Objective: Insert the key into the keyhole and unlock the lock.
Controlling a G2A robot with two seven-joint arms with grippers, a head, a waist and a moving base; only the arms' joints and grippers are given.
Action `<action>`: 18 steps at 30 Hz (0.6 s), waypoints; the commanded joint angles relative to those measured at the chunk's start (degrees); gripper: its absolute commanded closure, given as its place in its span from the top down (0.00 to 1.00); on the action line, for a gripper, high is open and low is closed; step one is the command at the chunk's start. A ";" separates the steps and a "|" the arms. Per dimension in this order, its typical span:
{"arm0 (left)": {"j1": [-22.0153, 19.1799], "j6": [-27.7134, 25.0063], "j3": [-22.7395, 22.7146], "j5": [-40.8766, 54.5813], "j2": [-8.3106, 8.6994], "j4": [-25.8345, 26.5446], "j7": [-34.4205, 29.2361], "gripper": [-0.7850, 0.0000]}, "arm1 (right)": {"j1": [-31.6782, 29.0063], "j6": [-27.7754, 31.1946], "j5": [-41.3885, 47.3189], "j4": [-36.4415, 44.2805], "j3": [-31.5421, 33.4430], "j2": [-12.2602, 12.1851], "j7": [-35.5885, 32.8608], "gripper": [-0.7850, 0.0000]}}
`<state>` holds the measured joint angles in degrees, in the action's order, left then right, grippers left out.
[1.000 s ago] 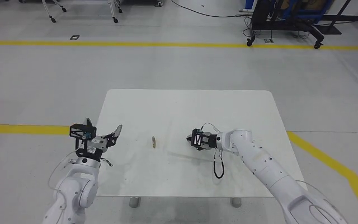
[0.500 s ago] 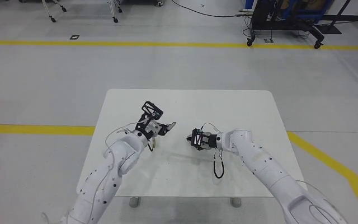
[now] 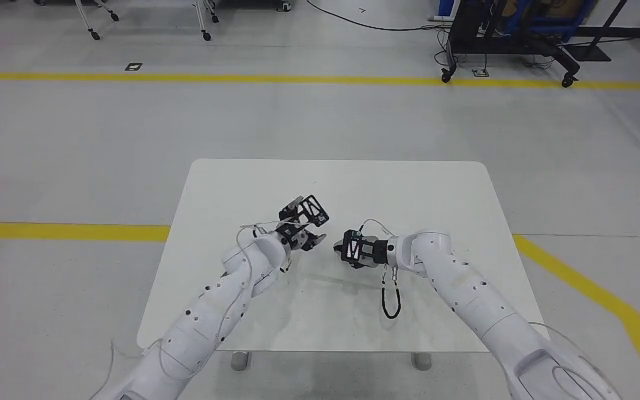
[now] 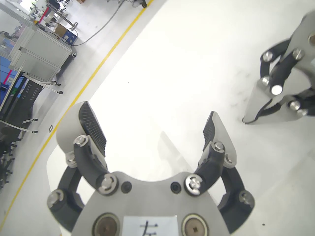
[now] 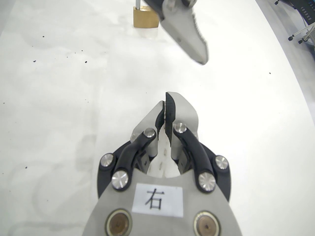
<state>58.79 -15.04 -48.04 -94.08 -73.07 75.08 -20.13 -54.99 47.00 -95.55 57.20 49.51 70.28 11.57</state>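
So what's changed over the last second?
The left gripper, open, swung from the left edge of the table across to the middle, close to the right gripper. Nothing was grasped or released. The right gripper stayed shut in place; the padlock lies untouched.

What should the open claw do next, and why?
Probably the left claw should drop to the brass padlock and close on it. That claw is open and empty above the table, the padlock sits there with nothing gripping it, and the right claw is shut close by. Steadying the padlock seems a sensible first step.
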 commanded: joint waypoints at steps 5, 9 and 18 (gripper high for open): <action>-1.70 -0.73 2.53 -3.09 -0.94 -3.18 -3.70 1.00 | 0.00 0.00 0.00 0.00 0.00 0.00 0.00 0.00; -2.51 -1.43 3.26 -4.39 -1.34 -5.86 -3.43 1.00 | 0.00 0.00 0.00 0.00 0.00 0.00 0.00 0.00; -3.43 -1.47 4.16 -4.54 -2.39 -8.67 -2.30 1.00 | 0.00 0.00 0.00 0.00 0.00 0.00 0.00 0.00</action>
<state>55.40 -16.47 -43.89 -98.57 -75.40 66.56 -22.49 -54.99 47.00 -95.55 57.20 49.51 70.28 11.57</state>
